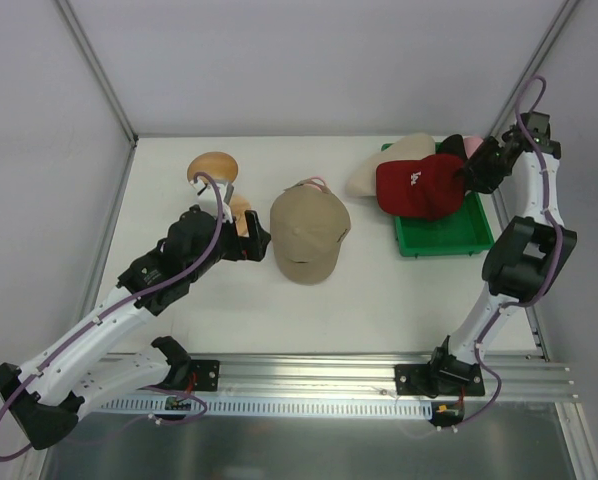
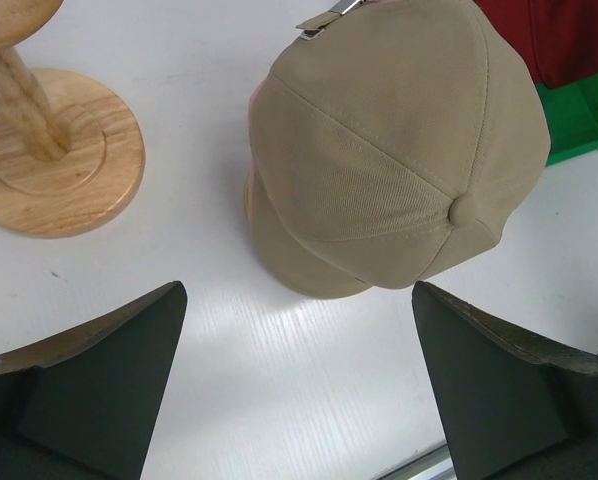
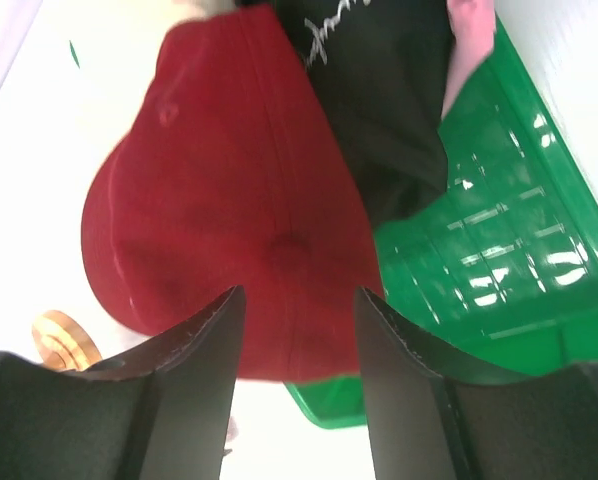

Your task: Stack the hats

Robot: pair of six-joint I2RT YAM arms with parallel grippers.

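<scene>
A tan cap sits over a pink cap on a wooden stand, crown up; it also shows in the left wrist view. My left gripper is open and empty just left of it, not touching. A red cap with white lettering lies on top in the green tray. A cream bucket hat, a black hat and a pink hat lie partly hidden behind it. My right gripper is open right over the red cap.
A mushroom-shaped wooden stand stands behind my left gripper, close to the left arm. The green tray's wall is to the right of my right fingers. Grey walls enclose the table at back and sides.
</scene>
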